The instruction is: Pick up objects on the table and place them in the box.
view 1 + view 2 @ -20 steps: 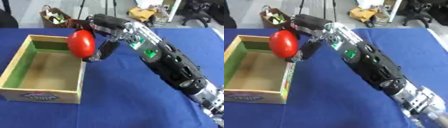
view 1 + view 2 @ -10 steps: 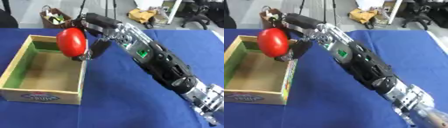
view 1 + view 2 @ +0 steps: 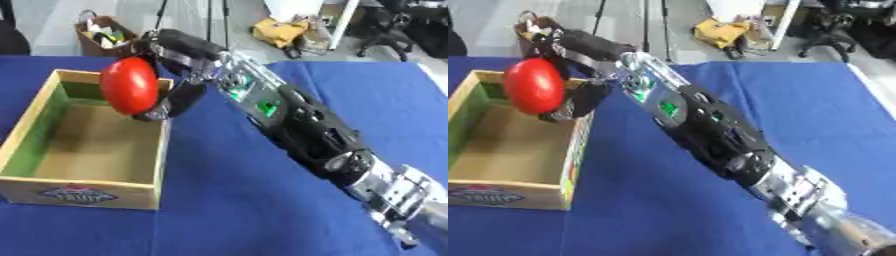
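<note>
the robot's right hand (image 3: 171, 95), black with silver joints, reaches in from the five o'clock corner on a long arm that runs diagonally up across the blue cloth-covered worktop (image 3: 227, 200). its fingers (image 3: 175, 102) curl around the back and underside of a smooth, glossy red oval object (image 3: 129, 85), about the shape of an apple or tomato, and hold it clear of any surface. the red object hangs above the right wall of an open rectangular wooden box (image 3: 52, 177), over the far right part of its inside, toward one o'clock of the box's middle. the box sits at the nine o'clock side of the worktop; its inner walls are painted green along the left and far sides, its floor is plain tan wood, and a printed label with an oval emblem shows on its near outer face. what can be seen of the box floor is bare; the part under the hand is hidden. the fingers are above the box's right rim. beyond the worktop's far edge, at eleven o'clock, a brown bag (image 3: 98, 36) with coloured items stands on the floor, and a yellow bundle (image 3: 282, 31) lies at one o'clock. the left hand shows in neither view.
</note>
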Controlling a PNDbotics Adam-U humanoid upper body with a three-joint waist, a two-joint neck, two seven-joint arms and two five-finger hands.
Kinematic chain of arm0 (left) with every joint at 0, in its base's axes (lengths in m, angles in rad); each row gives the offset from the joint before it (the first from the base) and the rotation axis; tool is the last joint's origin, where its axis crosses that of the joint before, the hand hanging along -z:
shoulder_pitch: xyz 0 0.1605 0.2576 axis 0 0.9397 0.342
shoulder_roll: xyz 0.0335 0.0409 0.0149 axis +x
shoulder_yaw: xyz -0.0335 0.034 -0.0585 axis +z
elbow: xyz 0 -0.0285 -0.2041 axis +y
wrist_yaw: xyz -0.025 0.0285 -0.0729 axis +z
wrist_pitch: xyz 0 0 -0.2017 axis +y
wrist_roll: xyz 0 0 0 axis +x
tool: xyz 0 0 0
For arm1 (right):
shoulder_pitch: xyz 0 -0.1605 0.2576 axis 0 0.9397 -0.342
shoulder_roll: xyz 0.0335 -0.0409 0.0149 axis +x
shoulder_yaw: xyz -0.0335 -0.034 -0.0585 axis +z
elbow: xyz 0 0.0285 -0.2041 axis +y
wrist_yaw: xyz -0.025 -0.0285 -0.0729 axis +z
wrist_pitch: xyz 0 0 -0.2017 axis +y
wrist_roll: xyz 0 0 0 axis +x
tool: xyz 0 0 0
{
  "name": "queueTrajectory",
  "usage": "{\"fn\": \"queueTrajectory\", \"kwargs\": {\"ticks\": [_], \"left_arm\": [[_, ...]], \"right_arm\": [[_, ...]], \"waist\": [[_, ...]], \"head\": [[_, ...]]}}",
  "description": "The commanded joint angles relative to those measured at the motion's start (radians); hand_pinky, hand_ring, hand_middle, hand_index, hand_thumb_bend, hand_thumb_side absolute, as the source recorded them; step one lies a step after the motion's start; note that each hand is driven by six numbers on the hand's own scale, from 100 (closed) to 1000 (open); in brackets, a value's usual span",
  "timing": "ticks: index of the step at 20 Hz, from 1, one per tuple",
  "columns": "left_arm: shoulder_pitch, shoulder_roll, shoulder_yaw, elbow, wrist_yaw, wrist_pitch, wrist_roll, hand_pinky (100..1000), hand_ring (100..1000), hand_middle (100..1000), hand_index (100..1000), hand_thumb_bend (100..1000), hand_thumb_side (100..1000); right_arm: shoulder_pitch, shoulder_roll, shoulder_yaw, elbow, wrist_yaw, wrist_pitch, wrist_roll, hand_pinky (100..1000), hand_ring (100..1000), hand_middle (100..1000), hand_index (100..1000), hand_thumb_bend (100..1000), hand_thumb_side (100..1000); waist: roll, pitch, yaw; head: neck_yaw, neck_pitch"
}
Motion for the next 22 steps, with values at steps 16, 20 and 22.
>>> {"fn": "queueTrajectory", "kwargs": {"ticks": [16, 20, 22], "left_arm": [[-0.028, 0.000, -0.008, -0.018, 0.006, -0.004, -0.004, 189, 462, 540, 676, 100, 862], [-0.028, -0.001, -0.008, -0.018, 0.005, -0.004, -0.004, 189, 462, 540, 676, 100, 862], [-0.028, -0.001, -0.007, -0.018, 0.005, -0.004, -0.003, 189, 462, 541, 676, 100, 862]], "right_arm": [[0.037, -0.019, 0.029, -0.078, 0.179, -0.144, 0.058, 677, 799, 827, 537, 100, 413], [0.048, -0.018, 0.033, -0.087, 0.175, -0.175, 0.112, 759, 837, 854, 625, 100, 482], [0.052, -0.022, 0.029, -0.096, 0.170, -0.197, 0.130, 788, 852, 871, 684, 100, 514]], "waist": [[0.006, -0.011, 0.010], [0.008, -0.009, 0.009], [0.009, -0.008, 0.007]], "head": [[-0.009, -0.029], [-0.004, -0.034], [0.001, -0.038]]}}
